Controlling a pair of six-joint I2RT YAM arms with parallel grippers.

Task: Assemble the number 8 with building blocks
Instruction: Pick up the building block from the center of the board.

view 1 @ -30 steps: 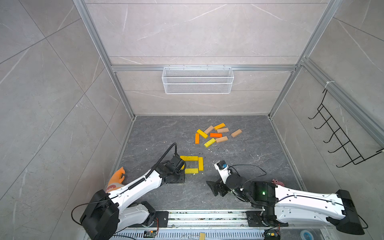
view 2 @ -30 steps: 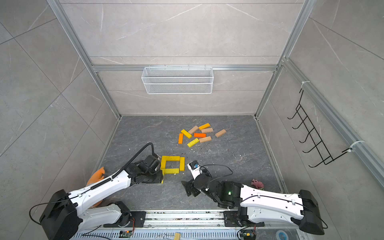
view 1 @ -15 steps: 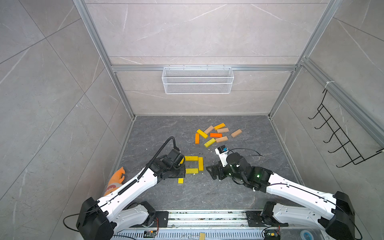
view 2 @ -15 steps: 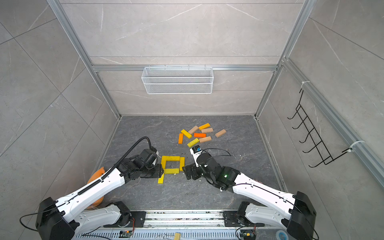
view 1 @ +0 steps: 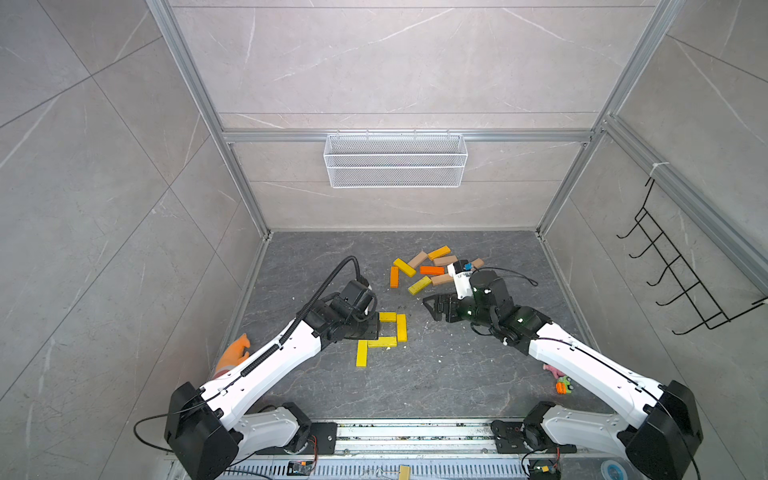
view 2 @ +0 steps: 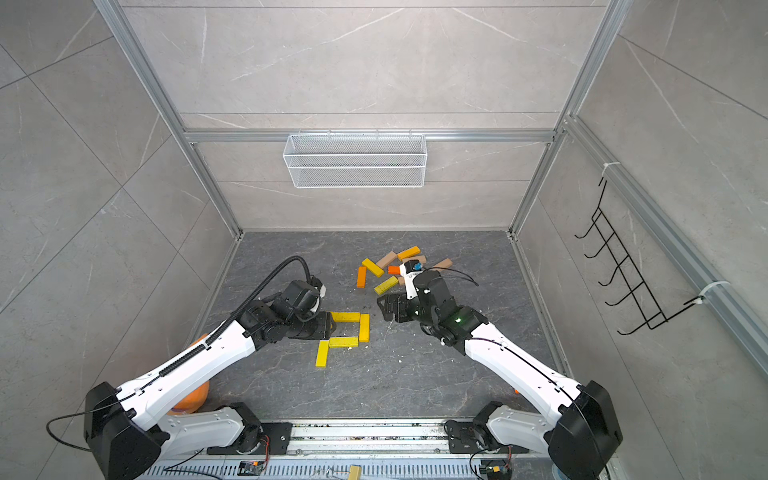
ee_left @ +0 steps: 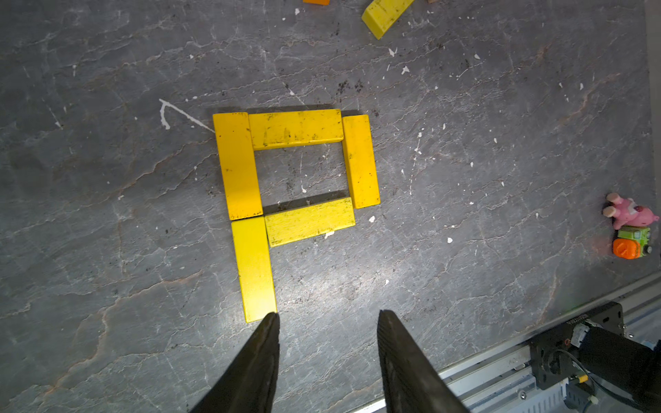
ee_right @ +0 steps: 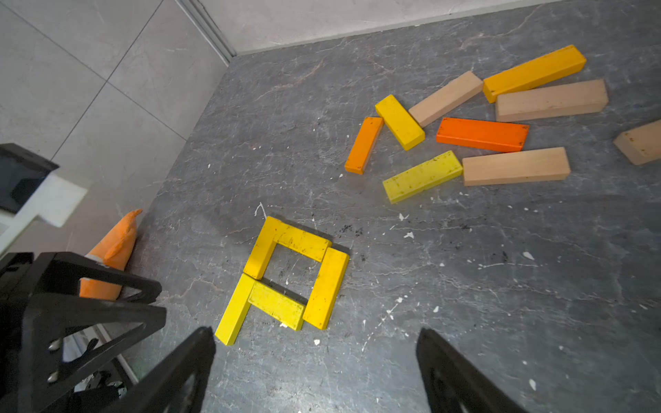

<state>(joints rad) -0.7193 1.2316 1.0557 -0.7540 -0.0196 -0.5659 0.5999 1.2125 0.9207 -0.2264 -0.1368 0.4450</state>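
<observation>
Right gripper (ee_right: 315,332), wide & empty, shd straddle loose yellow block (ee_right: 422,176) across its width w/o nudging adjoining tan block (ee_right: 515,166).

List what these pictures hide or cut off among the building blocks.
- Both top views: the left tool covers the figure's upper-left yellow block.
- Both top views: the right arm's wrist overlaps some tan blocks.
- Right wrist view: the frame edge cuts one tan block.

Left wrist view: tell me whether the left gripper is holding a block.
No: the left gripper stands with its jaws apart and nothing between them.
</observation>
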